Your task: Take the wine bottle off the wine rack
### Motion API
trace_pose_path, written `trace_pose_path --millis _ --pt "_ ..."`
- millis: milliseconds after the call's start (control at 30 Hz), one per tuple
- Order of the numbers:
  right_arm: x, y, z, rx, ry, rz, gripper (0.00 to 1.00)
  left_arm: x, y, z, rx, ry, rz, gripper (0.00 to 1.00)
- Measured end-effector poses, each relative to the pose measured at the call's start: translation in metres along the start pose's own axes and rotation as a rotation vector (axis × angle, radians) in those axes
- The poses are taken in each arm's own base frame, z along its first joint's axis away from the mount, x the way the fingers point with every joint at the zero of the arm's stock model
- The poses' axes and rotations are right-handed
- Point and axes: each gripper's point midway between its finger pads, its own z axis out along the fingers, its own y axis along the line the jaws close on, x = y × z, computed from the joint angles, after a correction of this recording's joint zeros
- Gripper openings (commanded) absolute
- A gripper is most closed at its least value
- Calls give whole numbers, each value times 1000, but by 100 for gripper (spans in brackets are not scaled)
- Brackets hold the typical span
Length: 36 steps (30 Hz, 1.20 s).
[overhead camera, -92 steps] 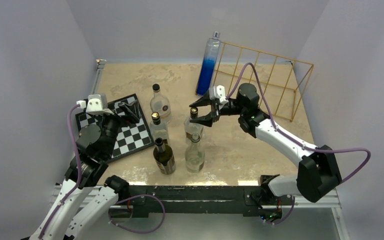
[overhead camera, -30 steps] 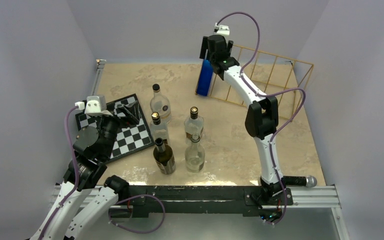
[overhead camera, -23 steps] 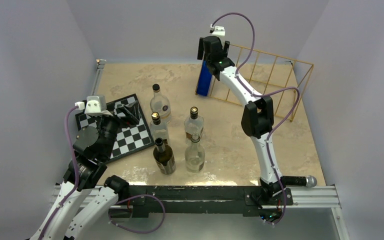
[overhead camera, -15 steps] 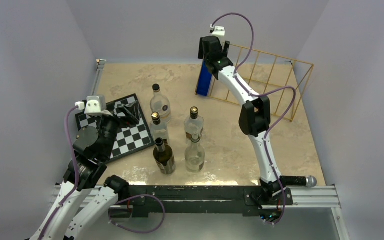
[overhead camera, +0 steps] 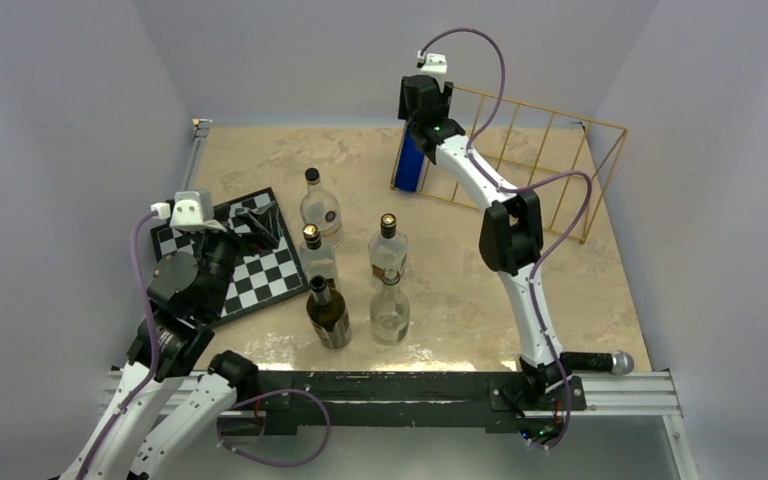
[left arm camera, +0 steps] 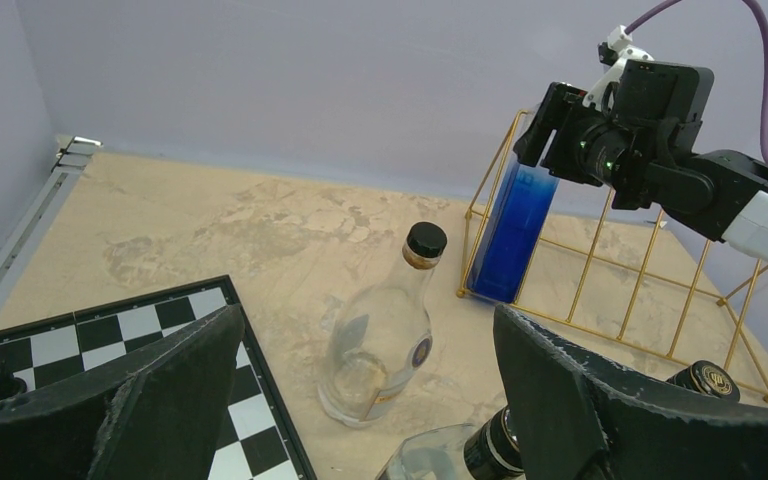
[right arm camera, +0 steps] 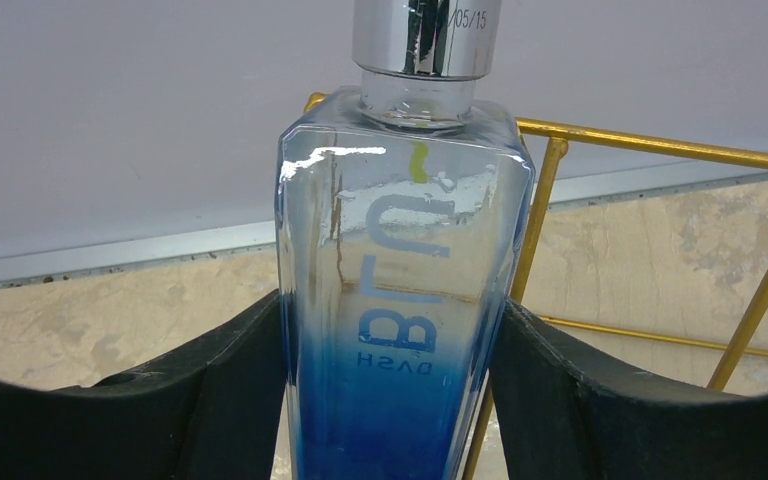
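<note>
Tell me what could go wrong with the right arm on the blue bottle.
1. The fingers hold the bottle high up on smooth glass, so it may slip or swing.
2. It stands close against the rack bars, so lifting it could snag one.
3. Carrying it back could topple the standing bottles.

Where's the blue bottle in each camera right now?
Top external: blue bottle at far centre, at the left end of the gold wire rack.
Left wrist: blue bottle upper right, inside the rack.
Right wrist: blue bottle fills the centre.
Shared landmark: the gold wire rack.
</note>
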Motion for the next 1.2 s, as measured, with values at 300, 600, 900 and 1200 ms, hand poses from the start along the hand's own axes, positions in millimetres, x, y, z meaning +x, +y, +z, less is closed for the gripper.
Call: trace_pose_path --millis 300,600,900,1200 --pt "-6 3 -14 -60 -42 -21 23 -1 0 1 1 -4 -2 99" --pt "-12 18 -40 -236 -79 -71 14 -1 0 1 1 -5 -2 99" --pt "-14 29 -70 -436 -156 -105 12 -2 -1 1 1 -8 -3 99" --pt "-2 55 -109 -695 -161 -129 3 -2 -1 1 1 -9 -3 99"
